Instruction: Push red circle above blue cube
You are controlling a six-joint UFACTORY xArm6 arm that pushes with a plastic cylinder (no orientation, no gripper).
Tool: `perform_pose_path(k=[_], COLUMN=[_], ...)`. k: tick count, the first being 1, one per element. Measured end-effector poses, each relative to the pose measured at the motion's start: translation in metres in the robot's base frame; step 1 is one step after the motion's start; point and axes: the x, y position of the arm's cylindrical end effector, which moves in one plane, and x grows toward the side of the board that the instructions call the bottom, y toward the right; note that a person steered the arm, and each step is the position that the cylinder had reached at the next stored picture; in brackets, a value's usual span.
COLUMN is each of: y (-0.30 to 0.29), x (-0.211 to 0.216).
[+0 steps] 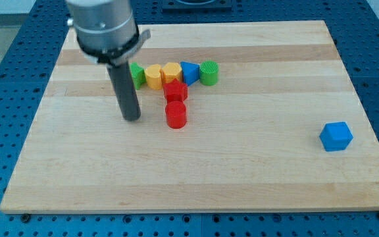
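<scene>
Surface: pale wooden board [242, 164] laid on a blue perforated table [5, 39].

Red circle [176, 114]: short upright cylinder, left of the board's centre. Touching or just below a second red block [175, 91], shape unclear, which sits directly toward the view's top from it.

Blue cube [336, 136]: alone near the board's right edge, well apart from the red circle, slightly lower in the view.

My tip [131, 118]: lower end of a straight dark rod, holding nothing, resting on the board just to the view's left of the red circle with a small gap between; not touching any block.

Row across the top of the cluster, left to right: green block [137, 74] partly hidden behind the rod, yellow block [153, 76], yellow-orange block [172, 72], blue wedge-like block [189, 72], green cylinder [208, 72]. Neighbours appear to touch.
</scene>
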Motion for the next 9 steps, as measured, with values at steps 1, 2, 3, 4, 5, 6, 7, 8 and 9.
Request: perform_pose_path(k=[1,2,3,4,5,6,7,8,9], y=[0.0,0.001,0.047,0.06,0.06,0.078,0.111,0.128,0.135], x=[0.012,0.01,-0.004,-0.004,-0.004,-0.01,-0.028,-0.038,-0.04])
